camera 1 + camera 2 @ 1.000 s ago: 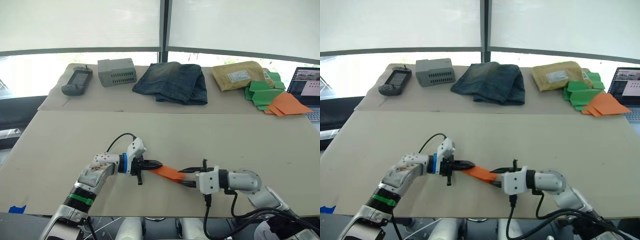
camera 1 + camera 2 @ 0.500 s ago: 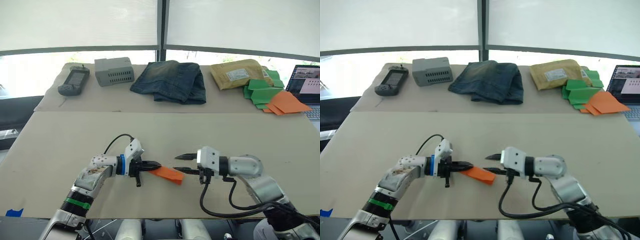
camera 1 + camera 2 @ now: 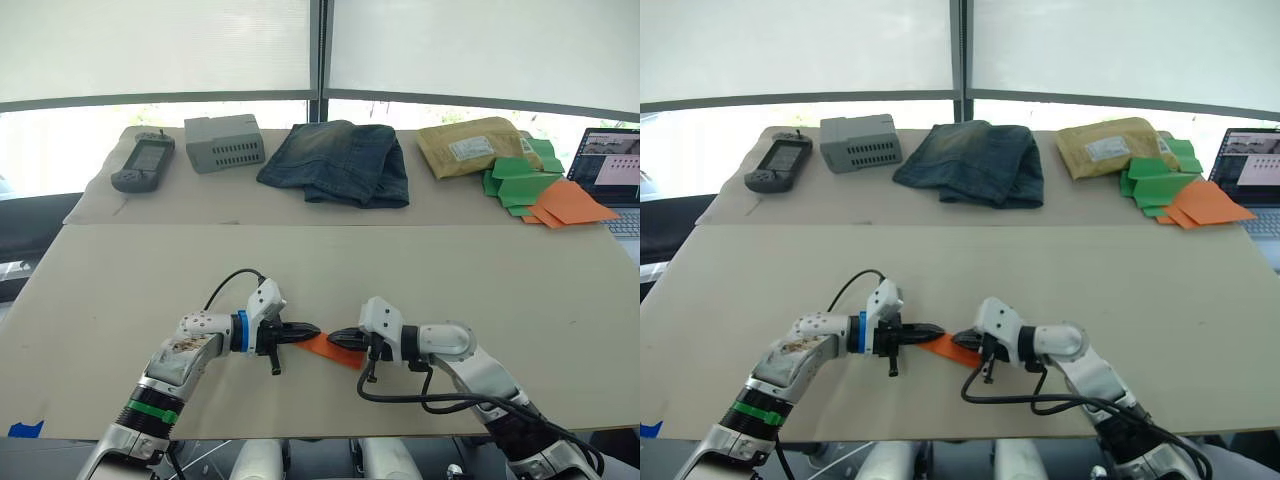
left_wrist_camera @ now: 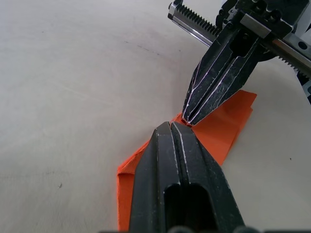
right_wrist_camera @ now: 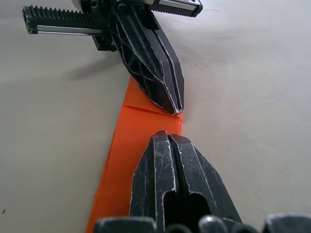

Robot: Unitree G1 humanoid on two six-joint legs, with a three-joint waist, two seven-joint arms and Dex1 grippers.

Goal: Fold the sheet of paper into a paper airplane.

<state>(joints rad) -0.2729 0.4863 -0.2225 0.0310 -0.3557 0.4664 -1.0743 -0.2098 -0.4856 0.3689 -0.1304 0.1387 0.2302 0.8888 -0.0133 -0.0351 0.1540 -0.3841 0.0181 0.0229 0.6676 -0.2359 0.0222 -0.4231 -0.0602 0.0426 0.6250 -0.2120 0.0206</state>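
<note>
A big tan table (image 3: 480, 270) holds everything. Along its far edge lie a pair of folded blue jeans (image 3: 336, 163) in the middle, a padded tan envelope (image 3: 470, 148) toward the far right corner, a grey box (image 3: 224, 142) left of the jeans, and a dark handheld device (image 3: 142, 162) near the far left corner. A pile of green and orange paper pieces (image 3: 540, 190) sits by the right edge, next to a laptop (image 3: 607, 175). The two arms reach in from the near edge and point at each other, lying low and almost flat over the table. The left gripper (image 3: 308, 331) points to the right with its black fingers (image 4: 181, 179) pressed together on one end of the sheet of paper (image 3: 334, 348). The right gripper (image 3: 338, 337) points to the left, and its fingers (image 5: 181, 179) are shut, with their tips on top of the same paper. The tips of the two grippers almost touch. The orange paper is folded into a narrow strip and lies near the middle of the table's near edge, between the two grippers.
</note>
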